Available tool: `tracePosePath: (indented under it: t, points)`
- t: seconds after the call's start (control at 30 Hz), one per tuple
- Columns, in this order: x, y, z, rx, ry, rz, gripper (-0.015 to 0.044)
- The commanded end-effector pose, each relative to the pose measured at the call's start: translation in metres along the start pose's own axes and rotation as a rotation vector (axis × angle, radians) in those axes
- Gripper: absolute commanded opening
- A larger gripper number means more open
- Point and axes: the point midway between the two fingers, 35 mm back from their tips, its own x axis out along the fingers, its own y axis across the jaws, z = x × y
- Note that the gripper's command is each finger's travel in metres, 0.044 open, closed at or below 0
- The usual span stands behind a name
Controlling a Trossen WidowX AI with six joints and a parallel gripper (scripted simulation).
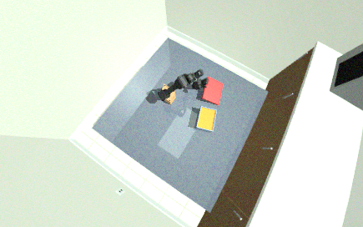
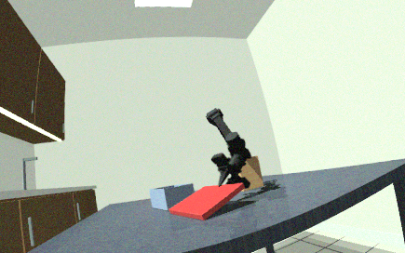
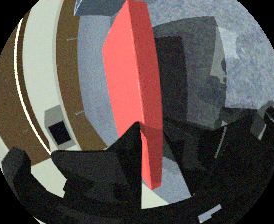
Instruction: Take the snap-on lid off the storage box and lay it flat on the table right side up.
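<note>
The red lid (image 1: 213, 91) (image 2: 206, 201) (image 3: 128, 65) is off the box and tilted, smooth face up. Its edge at the gripper is raised, with a shadow under it, and its far edge is low at the table (image 1: 147, 133) (image 2: 117, 230). Whether that low edge touches the table is hard to tell. My gripper (image 1: 205, 83) (image 2: 221, 184) (image 3: 150, 123) is shut on the raised edge of the lid. The storage box (image 2: 159, 199) (image 3: 95, 6) is light blue and stands open beside the lid; its yellow inside (image 1: 206, 118) shows from above.
A tan wooden block (image 1: 171, 98) (image 2: 254, 173) stands by the arm, on the side away from the lid. Brown cabinets (image 1: 268, 121) (image 2: 3, 220) and a white counter run beyond the table's edge on the box's side.
</note>
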Motion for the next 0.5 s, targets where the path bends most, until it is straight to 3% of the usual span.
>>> tracePosePath:
  t: [0.0, 0.3, 0.37, 0.47]
  points:
    - [0.0000, 0.0004, 0.0000, -0.002, 0.000, -0.003, 0.0026]
    - [-0.0002, 0.0019, 0.0000, -0.009, 0.001, -0.015, 0.0263]
    - [-0.0002, 0.0019, 0.0000, -0.009, 0.001, -0.015, 0.0275]
    - [-0.0039, -0.0022, 0.0005, -0.009, 0.002, -0.016, 0.0354]
